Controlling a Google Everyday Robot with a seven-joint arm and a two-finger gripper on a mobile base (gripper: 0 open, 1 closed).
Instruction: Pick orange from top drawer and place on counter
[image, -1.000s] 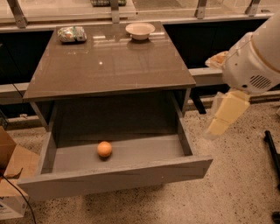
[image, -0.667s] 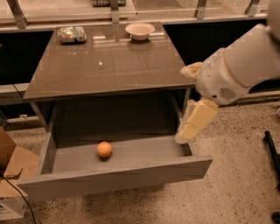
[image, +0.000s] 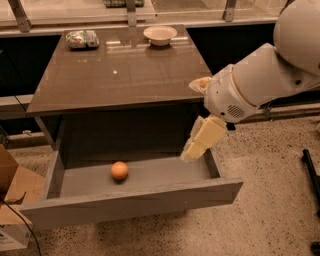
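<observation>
The orange (image: 119, 170) lies on the floor of the open top drawer (image: 135, 202), left of its middle. The drawer is pulled out from under the glossy grey-brown counter (image: 120, 70). My gripper (image: 189, 154) hangs from the white arm at the right. It points down over the drawer's right end, well to the right of the orange and not touching it. It holds nothing that I can see.
A white bowl (image: 160, 34) and a packaged snack bag (image: 82, 38) sit at the back of the counter. A cardboard box (image: 11, 200) stands on the floor at the left. A black stand leg (image: 311, 172) lies on the speckled floor at the right.
The arm has swung left and down, bringing the gripper from beside the cabinet to over the drawer's right end. The orange has not moved.
</observation>
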